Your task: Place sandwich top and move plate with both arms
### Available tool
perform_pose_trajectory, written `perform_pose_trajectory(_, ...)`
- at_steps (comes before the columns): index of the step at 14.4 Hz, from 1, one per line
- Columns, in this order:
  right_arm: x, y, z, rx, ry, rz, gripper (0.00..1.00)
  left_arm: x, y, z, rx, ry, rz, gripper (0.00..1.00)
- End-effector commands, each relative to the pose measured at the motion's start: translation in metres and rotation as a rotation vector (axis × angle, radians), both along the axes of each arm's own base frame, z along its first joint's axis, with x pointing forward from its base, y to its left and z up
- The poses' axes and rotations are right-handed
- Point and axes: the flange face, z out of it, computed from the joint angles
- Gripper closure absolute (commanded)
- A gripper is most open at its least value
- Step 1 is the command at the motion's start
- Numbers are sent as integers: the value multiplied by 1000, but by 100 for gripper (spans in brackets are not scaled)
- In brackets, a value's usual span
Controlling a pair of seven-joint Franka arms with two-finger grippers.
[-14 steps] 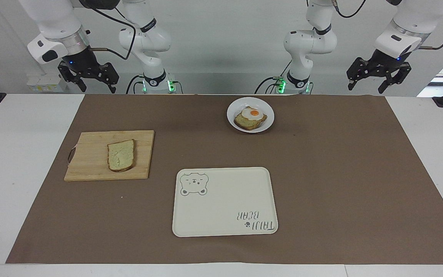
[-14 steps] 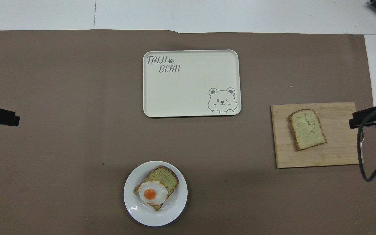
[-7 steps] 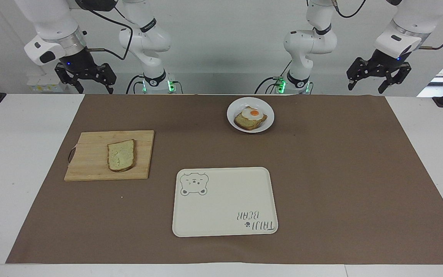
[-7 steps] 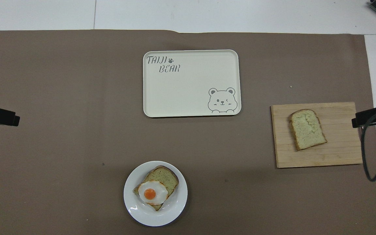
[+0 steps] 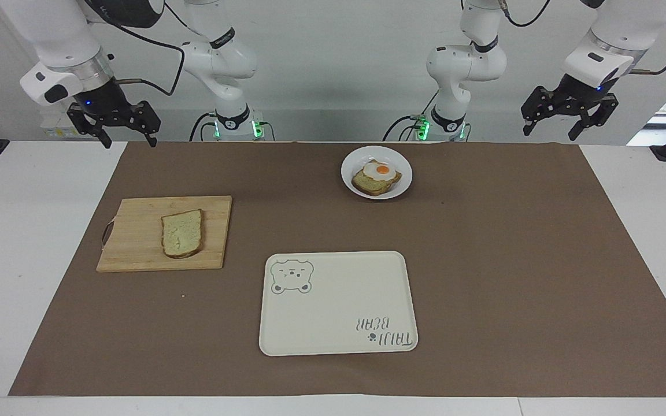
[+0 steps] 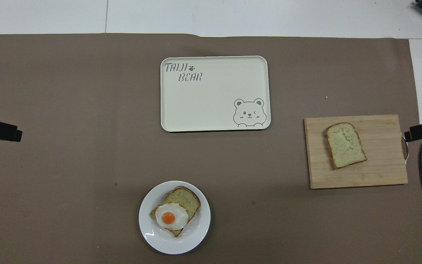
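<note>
The right pincer [image 5: 127,134] hangs in the air with its fingers spread, over the right side of the desk [image 5: 21,231] at the right arm's end, holding nothing. The left pincer [image 5: 569,121] hangs likewise open and empty over the left arm's end.

Under and to the left of the right pincer lies a wooden cutting board [image 5: 136,231], and flat on it the sandwich top [image 5: 182,233] (crust showing brown round the edge). Its long axis runs roughly toward and away from the robots, the rounded end pointing away from them in the overhead view [image 6: 344,145].

The plate [image 5: 354,164] sits close to the robots near the middle, carrying an egg-topped bread slice [image 5: 377,177]. Farther from the robots lies a cream tray [image 5: 339,300], printed with a bear's face and the words "TAIJI BEAR".
</note>
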Motion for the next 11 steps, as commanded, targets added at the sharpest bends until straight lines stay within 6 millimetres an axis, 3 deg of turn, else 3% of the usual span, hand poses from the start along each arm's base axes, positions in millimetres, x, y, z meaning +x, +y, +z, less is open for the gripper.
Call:
perform_pose_trajectory(1,-1,-10,-24,18,-8,37,0,-7,3,0,14,-1,13,0)
perform_pose_trajectory(3,4,-14,-44,17,-18,51,0,-7,3,0,14,-1,13,0)
perform_pose_trajectory(11,19,-36,-158,48,20,57,0,-7,3,0,14,-1,13,0)
